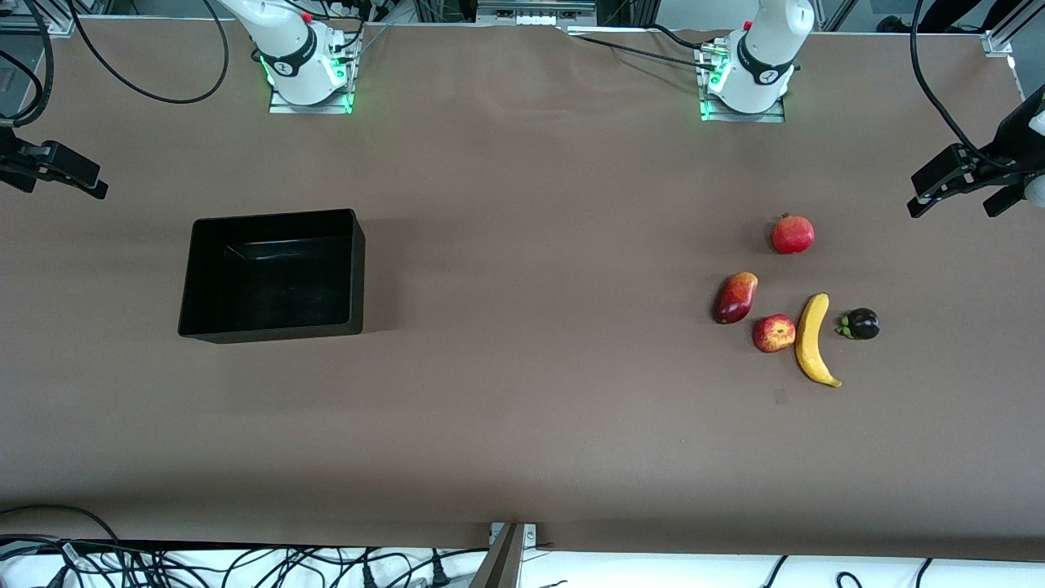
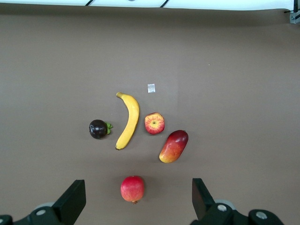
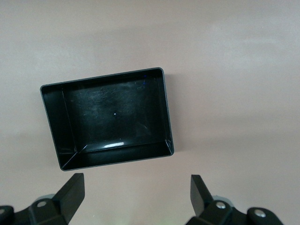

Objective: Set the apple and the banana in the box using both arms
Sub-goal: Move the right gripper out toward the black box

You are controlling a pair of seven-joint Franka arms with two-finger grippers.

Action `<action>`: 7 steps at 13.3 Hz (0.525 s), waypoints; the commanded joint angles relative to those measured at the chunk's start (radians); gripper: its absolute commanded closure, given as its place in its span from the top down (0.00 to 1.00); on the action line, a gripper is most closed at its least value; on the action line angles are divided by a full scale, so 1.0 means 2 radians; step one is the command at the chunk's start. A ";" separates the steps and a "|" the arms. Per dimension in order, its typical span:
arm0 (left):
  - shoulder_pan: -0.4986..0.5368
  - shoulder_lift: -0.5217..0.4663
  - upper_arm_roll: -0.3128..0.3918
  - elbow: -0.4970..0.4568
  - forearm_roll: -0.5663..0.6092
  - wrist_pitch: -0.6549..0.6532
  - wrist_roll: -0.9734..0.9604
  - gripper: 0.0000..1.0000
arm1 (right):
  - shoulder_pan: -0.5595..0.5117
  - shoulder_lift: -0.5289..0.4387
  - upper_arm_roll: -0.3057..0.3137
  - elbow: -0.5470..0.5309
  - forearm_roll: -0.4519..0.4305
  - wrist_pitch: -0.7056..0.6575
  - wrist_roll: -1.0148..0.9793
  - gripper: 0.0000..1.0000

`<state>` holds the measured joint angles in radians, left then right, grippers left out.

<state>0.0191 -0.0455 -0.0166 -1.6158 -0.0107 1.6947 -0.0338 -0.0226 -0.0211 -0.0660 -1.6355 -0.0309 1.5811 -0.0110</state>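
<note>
Nearby: mango (image 1: 735, 297) beside apple (image 1: 773, 333), banana (image 1: 813, 338).

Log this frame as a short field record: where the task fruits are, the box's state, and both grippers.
apple: on table, toward left arm's end, beside the banana
banana: on table, between apple and a dark purple fruit
box: empty, toward right arm's end
other fruit: mango, pomegranate
left gripper: open, above the fruit, holding nothing
right gripper: open, above the box, holding nothing
progress: nothing placed yet
</note>
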 commanded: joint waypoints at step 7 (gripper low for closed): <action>-0.003 0.004 0.003 0.001 -0.013 -0.006 0.003 1.00 | 0.003 -0.002 0.001 0.000 0.002 -0.004 0.008 1.00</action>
<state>0.0191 -0.0441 -0.0166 -1.6161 -0.0107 1.6947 -0.0338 -0.0220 -0.0209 -0.0615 -1.6355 -0.0309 1.5810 -0.0100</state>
